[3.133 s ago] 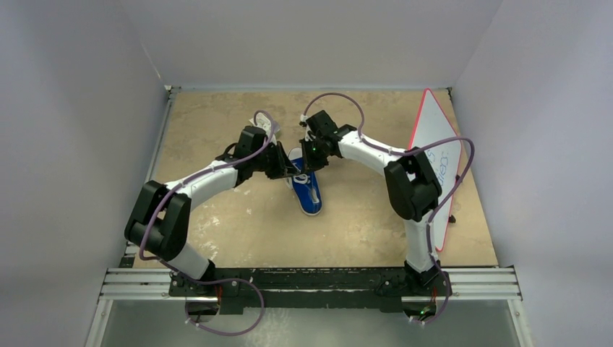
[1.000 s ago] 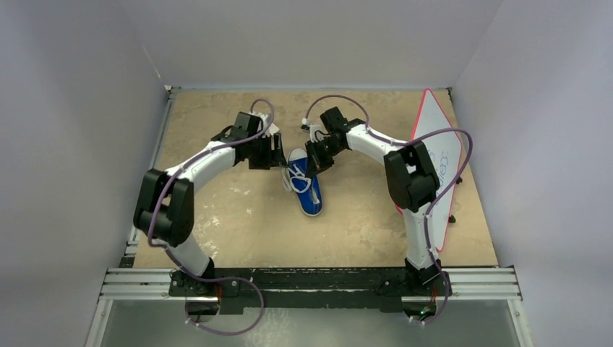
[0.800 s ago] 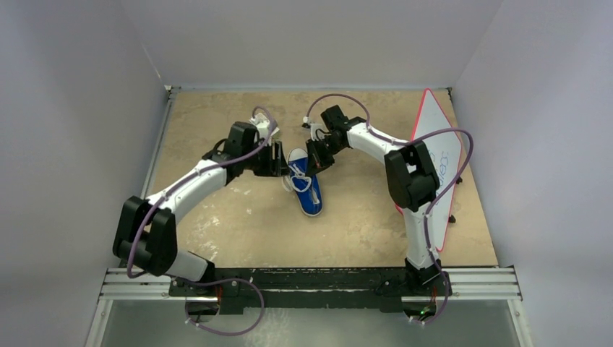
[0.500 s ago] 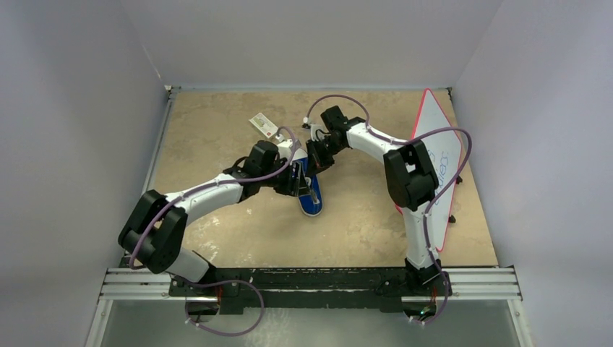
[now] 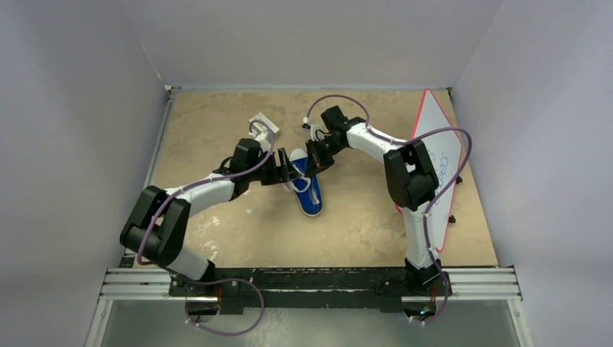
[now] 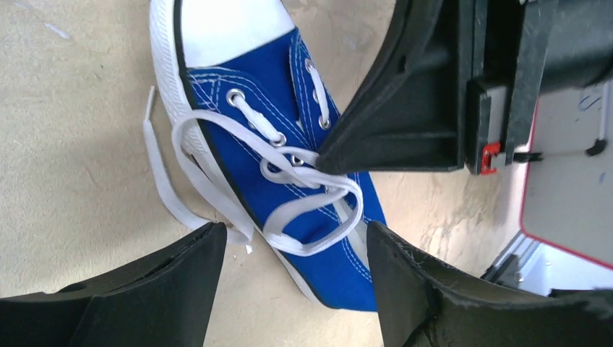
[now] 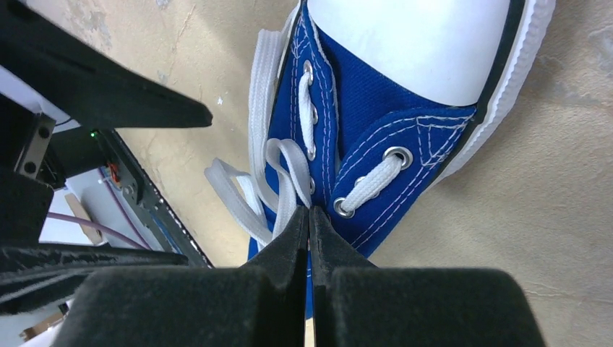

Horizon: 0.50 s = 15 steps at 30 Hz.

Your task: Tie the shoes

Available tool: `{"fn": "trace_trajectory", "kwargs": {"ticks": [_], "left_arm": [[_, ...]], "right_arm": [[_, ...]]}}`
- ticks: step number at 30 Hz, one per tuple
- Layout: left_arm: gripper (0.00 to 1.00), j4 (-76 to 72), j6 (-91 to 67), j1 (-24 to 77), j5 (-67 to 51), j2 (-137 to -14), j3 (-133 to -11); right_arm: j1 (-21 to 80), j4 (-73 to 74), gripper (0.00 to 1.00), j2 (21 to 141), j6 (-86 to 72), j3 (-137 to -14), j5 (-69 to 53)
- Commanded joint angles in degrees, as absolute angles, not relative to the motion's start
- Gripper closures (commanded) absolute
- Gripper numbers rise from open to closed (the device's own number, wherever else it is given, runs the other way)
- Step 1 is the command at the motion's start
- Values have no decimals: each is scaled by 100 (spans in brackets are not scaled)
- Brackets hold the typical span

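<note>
A small blue sneaker (image 5: 309, 194) with a white sole and toe cap lies mid-table, toe toward the back. Its white laces (image 6: 311, 206) form loose loops over the tongue, and one end trails on the table (image 6: 163, 173) to the shoe's left. My left gripper (image 5: 291, 173) is open just left of the shoe; in the left wrist view its jaws (image 6: 293, 246) straddle the heel half and the lace loop, holding nothing. My right gripper (image 7: 309, 211) is shut, its tip pressed on the lace crossing (image 6: 307, 160). Whether a lace is pinched there I cannot tell.
A small white box lies behind the left gripper. A white board with a red rim (image 5: 434, 155) leans against the right wall. The two grippers are close together over the shoe.
The left arm swung from beside the box toward the shoe, passed over it, and now sits at its left side with jaws wide. The right gripper and shoe stayed put.
</note>
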<state>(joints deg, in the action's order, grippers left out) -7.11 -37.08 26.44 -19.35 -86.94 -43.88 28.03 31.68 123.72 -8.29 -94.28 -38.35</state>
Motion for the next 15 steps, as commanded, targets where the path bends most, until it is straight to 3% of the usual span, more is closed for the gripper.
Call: {"fn": "trace_trajectory", "kwargs": {"ticks": [1, 7, 15], "left_arm": [[28, -1892, -4193, 2470, -2730, -8988, -4369], [30, -2888, -4758, 2482, -3244, -9412, -4286], [46, -3109, -5218, 2505, -4250, -9527, -4226]], "right_arm": [[2754, 3397, 100, 12360, -677, -9515, -3995], [2752, 3432, 100, 12328, -599, -9475, -3999], [2746, 3445, 100, 12380, -598, -9581, -4059]]}}
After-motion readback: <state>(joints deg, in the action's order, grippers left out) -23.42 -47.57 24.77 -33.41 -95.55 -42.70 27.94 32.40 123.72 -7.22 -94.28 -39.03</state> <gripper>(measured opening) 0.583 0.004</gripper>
